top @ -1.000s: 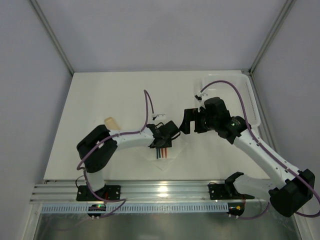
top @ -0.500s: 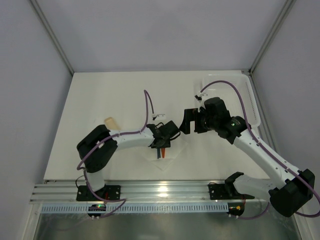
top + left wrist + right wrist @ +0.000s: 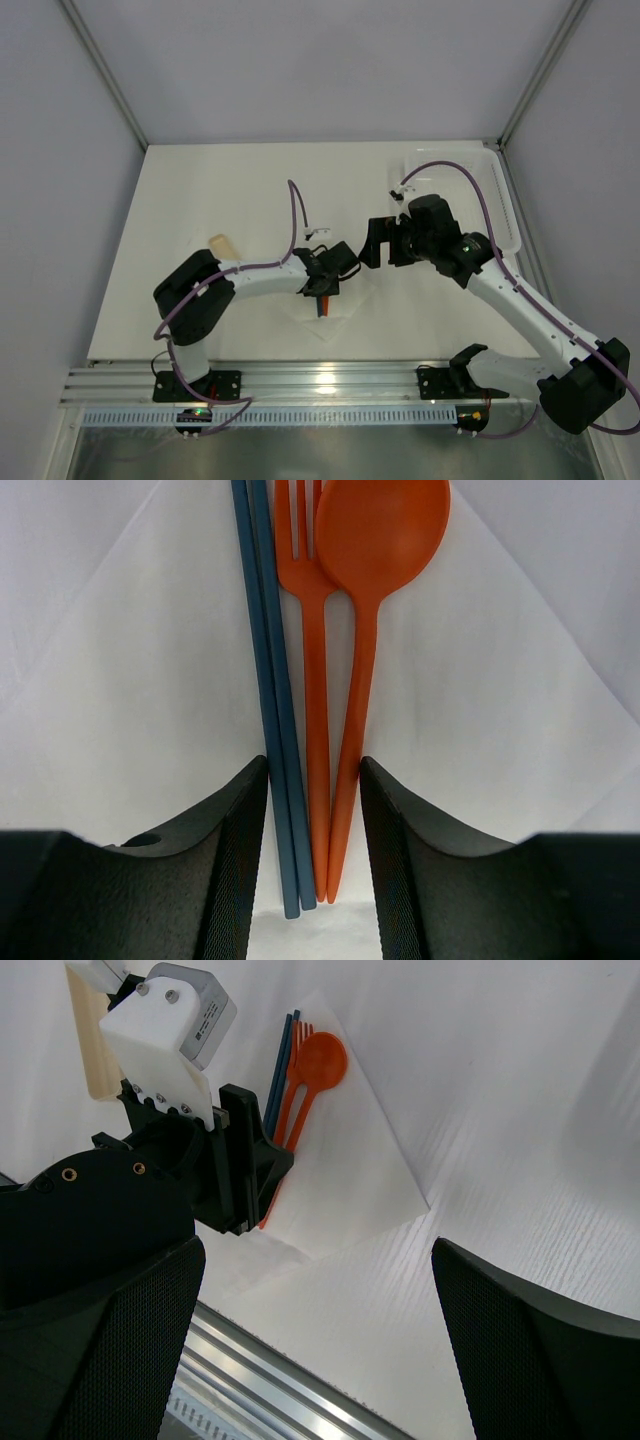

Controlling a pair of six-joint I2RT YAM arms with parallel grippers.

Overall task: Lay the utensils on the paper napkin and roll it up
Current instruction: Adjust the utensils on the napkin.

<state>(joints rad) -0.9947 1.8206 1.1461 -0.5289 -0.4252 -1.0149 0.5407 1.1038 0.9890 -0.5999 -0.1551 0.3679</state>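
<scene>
The utensils are an orange spoon, an orange fork and a pair of blue chopsticks. They lie side by side on the white paper napkin, which sits as a diamond near the table's front. My left gripper is low over the napkin, its jaws closed in on the bunched handles and touching them on both sides; it also shows in the top view. My right gripper is wide open and empty, held above the table right of the napkin.
A pale tan wooden piece lies on the table to the left. A white mesh basket stands at the back right. The metal rail runs along the near edge, just below the napkin's near corner.
My left gripper has stayed over the utensil handles and closed in; less of the handles shows below it in the top view. The right arm has not moved.
</scene>
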